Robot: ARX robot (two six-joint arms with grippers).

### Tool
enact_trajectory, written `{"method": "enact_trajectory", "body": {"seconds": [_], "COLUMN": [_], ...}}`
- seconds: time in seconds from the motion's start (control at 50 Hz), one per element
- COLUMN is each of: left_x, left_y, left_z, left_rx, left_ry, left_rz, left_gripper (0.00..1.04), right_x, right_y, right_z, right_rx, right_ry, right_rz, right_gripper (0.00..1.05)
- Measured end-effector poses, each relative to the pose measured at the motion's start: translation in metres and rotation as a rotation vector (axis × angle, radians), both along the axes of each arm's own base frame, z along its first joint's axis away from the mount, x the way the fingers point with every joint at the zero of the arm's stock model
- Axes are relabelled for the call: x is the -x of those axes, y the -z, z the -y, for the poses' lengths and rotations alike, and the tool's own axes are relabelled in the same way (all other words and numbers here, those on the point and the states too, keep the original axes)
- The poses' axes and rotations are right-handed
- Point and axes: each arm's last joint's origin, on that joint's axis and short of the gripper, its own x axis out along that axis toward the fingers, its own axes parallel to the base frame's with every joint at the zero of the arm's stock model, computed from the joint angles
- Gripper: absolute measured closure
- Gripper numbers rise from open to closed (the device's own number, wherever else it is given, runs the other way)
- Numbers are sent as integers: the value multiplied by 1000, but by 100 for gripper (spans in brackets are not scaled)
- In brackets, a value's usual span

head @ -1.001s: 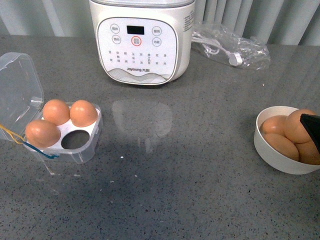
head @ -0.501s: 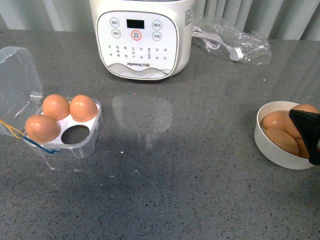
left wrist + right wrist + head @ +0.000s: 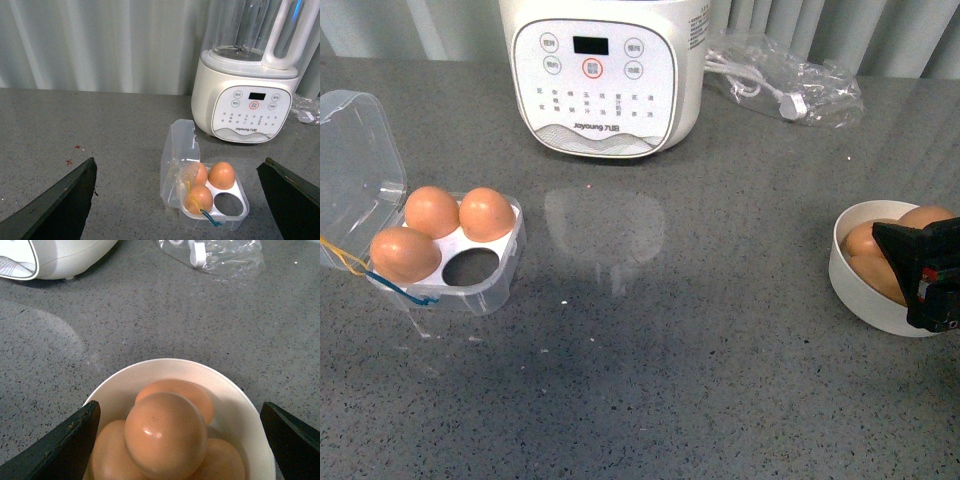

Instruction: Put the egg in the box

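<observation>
1. desk (image 3: 720, 350): grey speckled top, hard. an egg that drops on it will probably crack.

2. blender (image 3: 605, 80): white, at the back of the desk. it serves as the reference for the positions below.

3. bowl (image 3: 860, 290): round, white, well in front of the blender and far to its right. it holds a heap of brown eggs.

4. box (image 3: 490, 295): clear plastic with a white tray, in front of the blender and to its left, lid hinged open. three cups are filled. the empty cup (image 3: 472, 268) is the one furthest from the blender, on the side toward the bowl.

5. right tool (image 3: 179, 407): jaws spread wide, holding nothing, poised over the bowl with one jaw on each side of the heap.

6. left tool (image 3: 177, 162): jaws spread wide, holding nothing, facing the box and well apart from it.

7. egg (image 3: 165, 435): the top one of the heap, resting on the others and free on all sides.
   - handling, judged: light, with a stiff but brittle shell. the glossy, curved surface is likely to slip and roll.
   - hold: close across the widest band, one jaw on each flank, centred so the egg does not squirt out.
   - force: only enough to carry it. excess pressure risks breaking the shell.
   - caution: lifting it may unsettle the eggs beneath.
</observation>
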Motion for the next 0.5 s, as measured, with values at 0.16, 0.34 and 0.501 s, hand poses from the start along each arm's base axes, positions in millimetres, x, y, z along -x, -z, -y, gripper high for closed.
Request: {"method": "enact_trajectory", "body": {"seconds": [0.16, 0.34, 0.501], "left_x": [0, 0, 0], "left_y": [0, 0, 0], "left_z": [0, 0, 0], "left_rx": [0, 0, 0], "left_ry": [0, 0, 0], "left_rz": [0, 0, 0], "left_gripper": [7, 7, 7], "right_x": [-2, -3, -6], "right_y": [2, 4, 4], "right_z": [-3, -5, -7], "right_rx": [10, 23, 30], "right_ry": [-8, -19, -22], "right_rz": [-4, -10, -12], "right_gripper": [7, 7, 20]}}
